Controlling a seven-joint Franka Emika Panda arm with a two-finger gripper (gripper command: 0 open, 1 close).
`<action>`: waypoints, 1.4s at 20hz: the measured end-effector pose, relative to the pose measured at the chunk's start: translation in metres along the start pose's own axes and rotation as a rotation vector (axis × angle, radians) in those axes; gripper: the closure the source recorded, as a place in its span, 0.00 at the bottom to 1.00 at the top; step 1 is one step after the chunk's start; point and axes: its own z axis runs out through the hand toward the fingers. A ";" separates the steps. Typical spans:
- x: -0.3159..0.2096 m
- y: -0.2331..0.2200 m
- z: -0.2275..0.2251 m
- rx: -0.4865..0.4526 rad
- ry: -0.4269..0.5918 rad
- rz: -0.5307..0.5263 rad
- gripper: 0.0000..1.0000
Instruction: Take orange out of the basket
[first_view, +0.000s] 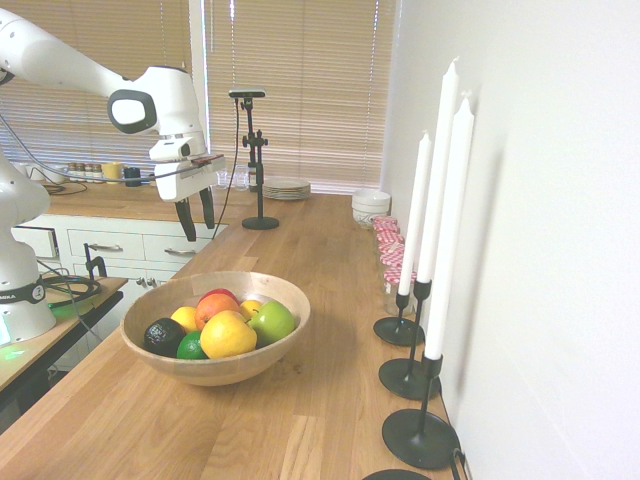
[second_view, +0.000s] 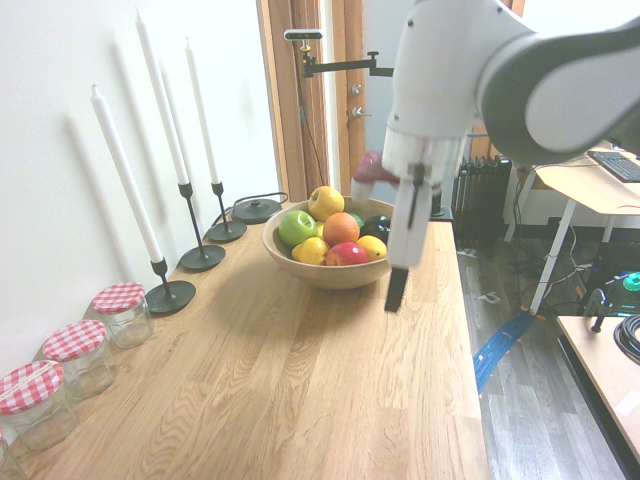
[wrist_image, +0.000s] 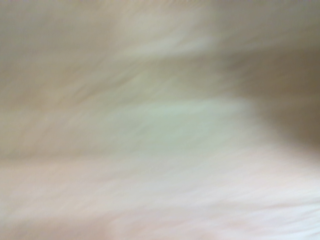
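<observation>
**A:** Running the length of the room, the long light-oak wooden countertop (first_view: 320, 400) carries everything. Where's the white robot arm (first_view: 60, 65)?

**B:** Up in the air over the counter's edge, on the side away from the wall. Its black two-finger gripper (first_view: 197, 212) hangs above and beyond the wide, shallow, tan wooden basket (first_view: 215, 370), well apart from it and holding nothing. The two fingers (first_view: 186, 220) stand apart, so the hand is open.

**A:** And the fruit?

**B:** All in the basket. The round reddish-orange orange (second_view: 341, 228) sits near the middle of the pile, with a green apple (second_view: 296, 227) on the wall side, a yellow apple with an orange blush (second_view: 325, 202) behind it and a shiny red apple (second_view: 347, 254) in front.

**A:** Anything along the wall?

**B:** Three tall white candles in black holders (second_view: 170, 200), then glass jars with red-checked lids (second_view: 120, 310) further along.

**A:** The wrist view?

**B:** Just a pale blur; it may be counter surface, but I can't tell.
</observation>
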 end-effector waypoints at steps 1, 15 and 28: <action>0.016 0.005 -0.001 0.000 0.001 0.016 0.00; 0.193 0.057 0.023 -0.039 -0.023 0.204 0.00; 0.228 0.073 0.074 -0.069 -0.070 0.233 0.00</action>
